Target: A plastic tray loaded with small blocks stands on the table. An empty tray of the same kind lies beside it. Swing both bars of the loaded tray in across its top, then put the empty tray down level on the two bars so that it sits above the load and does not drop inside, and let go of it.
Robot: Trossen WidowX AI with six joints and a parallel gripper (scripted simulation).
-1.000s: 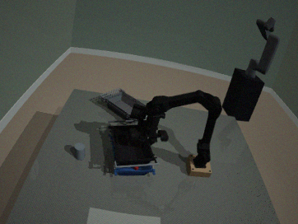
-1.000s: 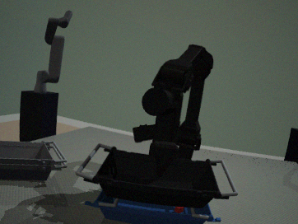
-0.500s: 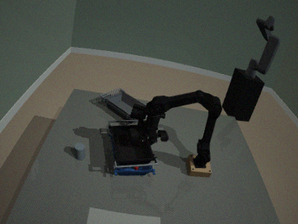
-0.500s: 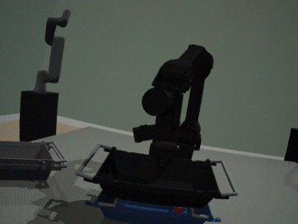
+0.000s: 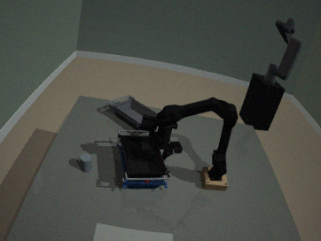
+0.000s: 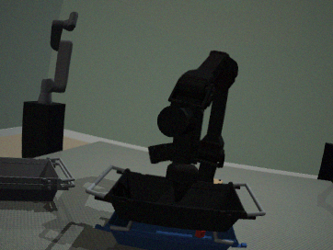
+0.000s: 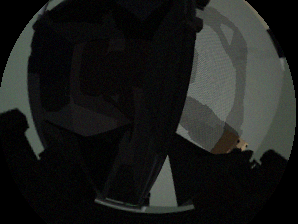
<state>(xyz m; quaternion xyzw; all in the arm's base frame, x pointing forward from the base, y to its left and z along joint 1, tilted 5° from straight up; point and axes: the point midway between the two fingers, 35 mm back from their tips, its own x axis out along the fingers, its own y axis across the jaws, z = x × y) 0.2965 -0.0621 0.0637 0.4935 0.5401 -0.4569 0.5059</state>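
Observation:
The black empty tray [image 5: 141, 159] [image 6: 177, 212] sits on top of the loaded blue tray [image 5: 133, 184] [image 6: 161, 237] and looks about level. Its own wire bars stand out at its ends. The blue tray's silver bars show under it in the exterior view, one at the left [image 6: 122, 227] and one at the right [image 6: 223, 241]. A red block [image 5: 147, 181] [image 6: 200, 233] shows in the gap; the rest of the load is hidden. My gripper [image 5: 160, 150] [image 7: 150, 129] is open around the black tray's arm-side wall, low over it; the fingertips are too dark to see clearly.
A grey tray [image 5: 135, 111] [image 6: 28, 172] stands beside the stack, toward the back in the top view. A grey cylinder [image 5: 85, 163] stands on the other side from my base. A second arm on a black pedestal [image 5: 262, 102] [image 6: 43, 129] stands beyond the table.

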